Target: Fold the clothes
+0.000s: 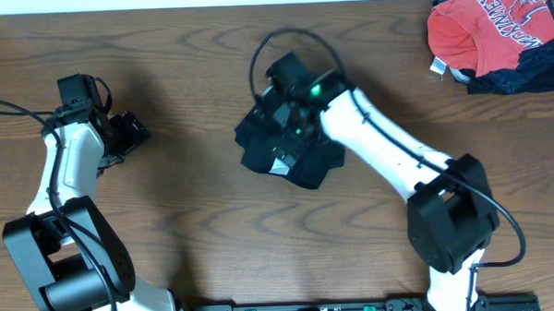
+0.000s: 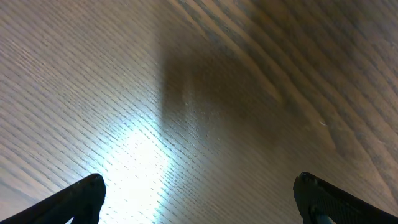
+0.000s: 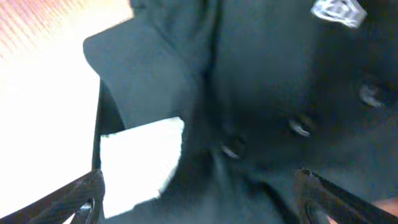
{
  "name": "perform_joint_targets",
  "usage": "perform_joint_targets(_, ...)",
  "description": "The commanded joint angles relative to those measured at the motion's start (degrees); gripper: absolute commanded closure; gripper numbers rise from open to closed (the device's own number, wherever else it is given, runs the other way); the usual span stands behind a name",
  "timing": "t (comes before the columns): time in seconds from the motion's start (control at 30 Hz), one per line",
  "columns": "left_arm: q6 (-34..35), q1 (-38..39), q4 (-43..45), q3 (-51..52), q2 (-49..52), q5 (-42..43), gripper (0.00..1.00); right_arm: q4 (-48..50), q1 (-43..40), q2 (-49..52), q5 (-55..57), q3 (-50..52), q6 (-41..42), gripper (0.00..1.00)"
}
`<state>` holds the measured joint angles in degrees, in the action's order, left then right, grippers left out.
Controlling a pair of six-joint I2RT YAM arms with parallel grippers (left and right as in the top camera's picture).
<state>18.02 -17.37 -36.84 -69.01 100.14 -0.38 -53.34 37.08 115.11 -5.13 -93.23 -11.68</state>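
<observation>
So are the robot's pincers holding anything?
Nothing. The left pincer is open over the table; the right pincer is open over the black top, not pinching it.

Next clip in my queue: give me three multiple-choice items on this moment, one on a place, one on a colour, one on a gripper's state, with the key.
1. Where does the red-orange shirt lie in the overhead view?
A. centre
B. lower left
C. upper right corner

2. What colour is the top beneath the right gripper?
A. white
B. black
C. yellow

3. How is the left gripper?
A. open above the wood of the table
B. shut on a sleeve
C. shut on a shirt

Key:
1 C, it sits by the far right edge, on a dark navy garment.
2 B, black fabric fills the right wrist view.
3 A, its jaws stand wide apart with only wood between them.
</observation>
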Motion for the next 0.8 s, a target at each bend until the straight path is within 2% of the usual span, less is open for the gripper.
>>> perform_joint_targets(0.0, 0.28, -0.35, 0.04, 0.46, 0.61, -0.26, 0.02, 3.63, 1.66, 0.09, 3.32, 4.13, -0.57, 0.07)
perform_joint_targets(0.17, 0.31, -0.35, 0.09, 0.46, 0.61, -0.26, 0.02, 10.60, 3.85, 0.09, 10.05, 8.57, -0.59, 0.15)
perform_joint_targets(0.33, 0.31, -0.35, 0.11, 0.46, 0.61, -0.26, 0.02, 14.88, 7.26, 0.09, 12.87, 10.58, -1.05, 0.14)
perform_joint_targets(0.63, 0.31, -0.35, 0.26, 0.46, 0.61, -0.26, 0.02, 15.21, 9.60, 0.42, 16.26, 10.97, -0.98, 0.09)
perform_joint_targets(0.77, 0.31, -0.35, 0.24, 0.46, 0.61, -0.26, 0.02, 12.76, 8.04, 0.42, 16.24, 11.96, 4.90, 0.09)
